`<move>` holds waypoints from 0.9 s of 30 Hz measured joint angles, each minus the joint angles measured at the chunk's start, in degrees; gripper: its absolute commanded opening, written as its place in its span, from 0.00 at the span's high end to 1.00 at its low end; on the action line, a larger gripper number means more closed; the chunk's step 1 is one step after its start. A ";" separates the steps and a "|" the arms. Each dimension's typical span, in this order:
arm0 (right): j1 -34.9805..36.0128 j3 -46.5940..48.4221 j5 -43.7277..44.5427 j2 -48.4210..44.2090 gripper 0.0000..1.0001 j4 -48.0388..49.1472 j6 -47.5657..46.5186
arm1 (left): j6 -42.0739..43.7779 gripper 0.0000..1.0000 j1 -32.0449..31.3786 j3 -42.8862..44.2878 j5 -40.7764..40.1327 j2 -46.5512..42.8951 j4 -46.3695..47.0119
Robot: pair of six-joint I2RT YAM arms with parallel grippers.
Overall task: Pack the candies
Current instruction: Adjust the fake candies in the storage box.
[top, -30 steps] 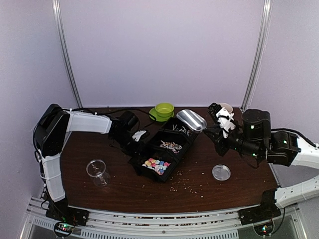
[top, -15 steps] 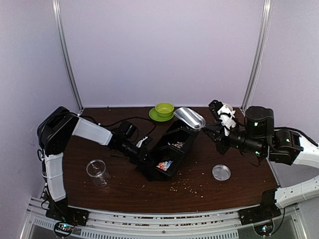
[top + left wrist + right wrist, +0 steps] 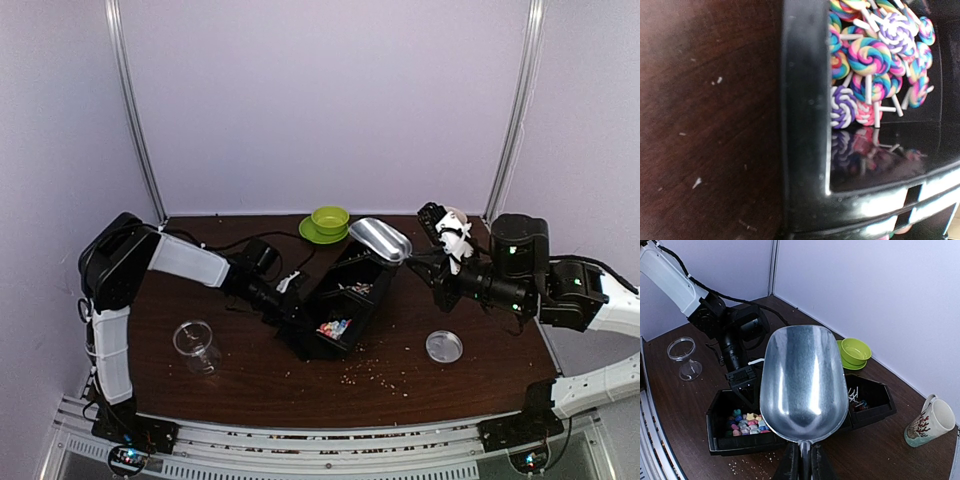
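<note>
right gripper (image 3: pixel 801 455) clamped on smooth metal scoop (image 3: pixel 803 375) handle | left gripper (image 3: pixel 290 302) seemingly pinching rim of tilted glossy black tray (image 3: pixel 312 347), fingers hidden | pastel candies (image 3: pixel 746 422) heaped in end compartment

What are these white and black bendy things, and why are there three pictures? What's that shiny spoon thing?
They are two robot arms bolted to a table. One picture looks down from above; the other two come from small cameras on the wrists. The left gripper pinches the edge of a black tray, tipping it up. The tray holds colourful candies, and lollipops in another part. The right gripper holds a shiny metal scoop, empty, near the tray. Also on the table: a clear cup, a green bowl, a mug, a round lid and crumbs.
</note>
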 measured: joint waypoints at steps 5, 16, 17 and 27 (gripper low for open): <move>0.00 1.40 -0.15 0.98 1.00 -2.89 -0.44 | 6.05 1.00 -0.24 2.75 -6.05 -2.08 -9.90; 0.28 7.10 -4.57 7.67 1.00 -11.54 -0.96 | 15.61 1.00 -0.24 4.76 -21.33 -7.26 -24.39; 0.39 7.61 -5.27 8.33 1.00 -12.70 -0.96 | 15.96 1.00 -0.24 4.76 -22.49 -7.63 -25.09; 5.53 20.02 -8.41 21.97 1.00 -25.44 0.87 | 18.21 1.00 -0.24 4.76 -30.73 -9.05 -27.50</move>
